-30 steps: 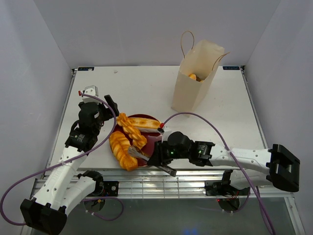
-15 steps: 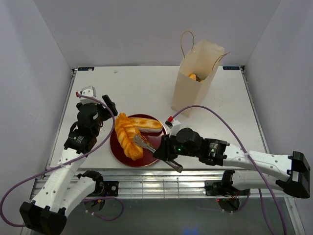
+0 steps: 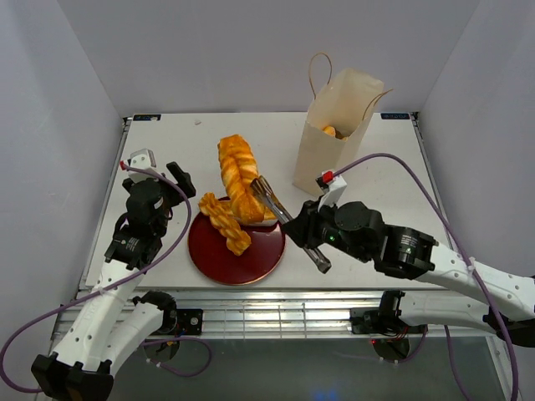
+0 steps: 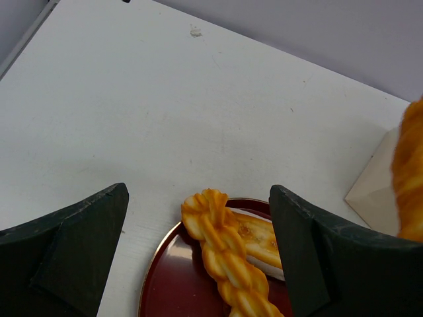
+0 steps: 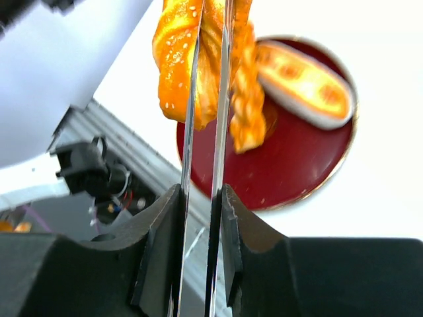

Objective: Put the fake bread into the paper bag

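The glossy braided loaf point(image 3: 236, 171) looks like a light, stiff toy with a slick skin. It would probably pivot or slip if it were nipped at an end, so a hold across its middle, where the plaits give some purchase, seems safest. That is roughly where the metal tongs point(image 3: 272, 200) clamp it now, hanging above the far edge of the dark red plate point(image 3: 238, 255), left of the paper bag point(image 3: 330, 150). The right gripper point(image 5: 198, 251) is pressed tight on the tong arms, squeezing the blades onto the loaf. A second braided loaf point(image 3: 226, 224) and a pale long roll point(image 5: 304, 82) lie on the plate. The left gripper point(image 4: 196, 195) hovers over the plate's left side, jaws spread wide, holding nothing.
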`<state>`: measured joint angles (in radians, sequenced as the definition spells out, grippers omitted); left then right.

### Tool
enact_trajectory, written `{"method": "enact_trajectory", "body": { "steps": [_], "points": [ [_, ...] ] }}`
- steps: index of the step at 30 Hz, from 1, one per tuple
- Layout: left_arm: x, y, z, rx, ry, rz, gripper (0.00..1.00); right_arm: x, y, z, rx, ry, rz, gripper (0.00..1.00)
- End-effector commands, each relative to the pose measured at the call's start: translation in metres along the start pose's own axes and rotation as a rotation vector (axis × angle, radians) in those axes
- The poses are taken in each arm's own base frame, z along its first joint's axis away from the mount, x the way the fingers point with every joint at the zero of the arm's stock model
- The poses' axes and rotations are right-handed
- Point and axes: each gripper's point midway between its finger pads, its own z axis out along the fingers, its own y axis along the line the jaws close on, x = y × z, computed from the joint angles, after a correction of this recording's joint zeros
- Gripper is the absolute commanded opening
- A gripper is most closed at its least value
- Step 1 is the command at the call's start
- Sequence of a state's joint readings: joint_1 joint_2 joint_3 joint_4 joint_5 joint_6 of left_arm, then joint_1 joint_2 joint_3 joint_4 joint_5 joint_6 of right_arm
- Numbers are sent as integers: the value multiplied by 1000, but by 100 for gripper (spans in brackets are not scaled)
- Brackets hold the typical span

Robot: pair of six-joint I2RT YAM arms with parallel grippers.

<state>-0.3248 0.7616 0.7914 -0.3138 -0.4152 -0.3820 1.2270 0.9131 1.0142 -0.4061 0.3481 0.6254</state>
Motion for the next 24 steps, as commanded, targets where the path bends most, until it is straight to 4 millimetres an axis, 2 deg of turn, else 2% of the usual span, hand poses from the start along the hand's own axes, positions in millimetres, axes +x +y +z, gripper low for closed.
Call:
{"method": "enact_trajectory", "body": {
  "steps": [1,3,5,8,13,17,20,21,24],
  "points": [
    [1,1,0,-5,-1,-3,98,-68,-2,-21,77,-213,-53,22],
    [1,1,0,-8,-1,-2,98,-85,-5,-27,111,-255,-98,22],
    [-1,1,-1,-6,-6,-5,98,-113,-9,-39,169,-336,-108,23],
    [-1,0,-1,-3,-6,-5,98,-145,-17,-53,259,-419,-139,23],
    [0,-2,-1,7,-2,-4,98,-175,-29,-59,377,-476,-184,23],
    [1,-3,-1,16,6,-2,98,-207,-52,-69,472,-534,-176,24],
    [1,-4,-1,19,7,-2,98,-222,-64,-72,495,-559,-161,24],
    [2,-4,-1,21,9,-1,98,-228,-76,-73,533,-571,-156,24],
    [2,-6,-1,27,13,1,98,-236,-95,-72,584,-578,-156,24]
  ]
}}
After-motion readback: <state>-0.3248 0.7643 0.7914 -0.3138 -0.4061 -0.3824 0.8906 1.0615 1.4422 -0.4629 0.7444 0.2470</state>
